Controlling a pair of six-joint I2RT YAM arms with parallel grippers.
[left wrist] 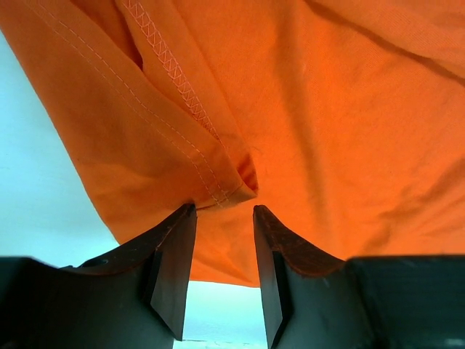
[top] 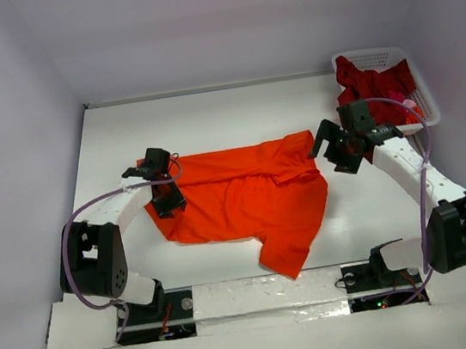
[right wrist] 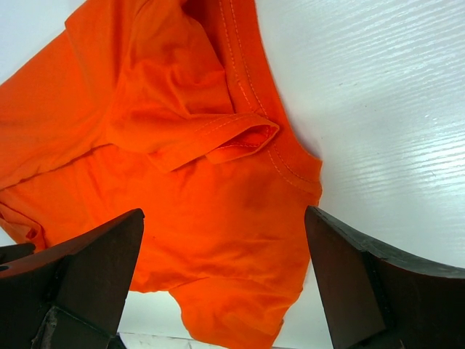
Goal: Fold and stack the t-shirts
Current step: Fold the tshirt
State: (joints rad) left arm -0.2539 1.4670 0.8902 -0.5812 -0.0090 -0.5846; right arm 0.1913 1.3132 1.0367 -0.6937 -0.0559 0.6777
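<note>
**Red shirt in the basket, orange shirt spread on the table**

The white plastic lattice basket (top: pixel 373 57) stands at the far right corner of the white table (top: pixel 208 117). In it lies a crumpled dark red cloth t-shirt (top: pixel 372 85), heaped above the rim on the left side. A small pink patch (top: pixel 410 103) shows at the basket's near edge; it is too small to tell what it is.

The bright orange cloth t-shirt (top: pixel 245 199) lies flat and loosely creased in the middle of the table, well apart from the basket, with one corner trailing toward the near edge.

The left gripper (top: pixel 169 183) sits at the shirt's left edge. In its wrist view the jaws of the left gripper (left wrist: pixel 224 214) stand narrowly parted, and a stitched hem fold (left wrist: pixel 225 190) lies just past the fingertips. Nothing is pinched in the gap, through which cloth and table show.

The right gripper (top: pixel 334 150) hangs over the shirt's far right corner. From the wrist, the right gripper (right wrist: pixel 224 212) gapes wide and holds nothing, with a short sleeve (right wrist: pixel 218 138) lying on the cloth below.

The right arm covers the basket's near left corner and part of the red shirt. The shirt's full outline in the basket cannot be made out. Both wrist views cut the orange shirt off at their edges.
</note>
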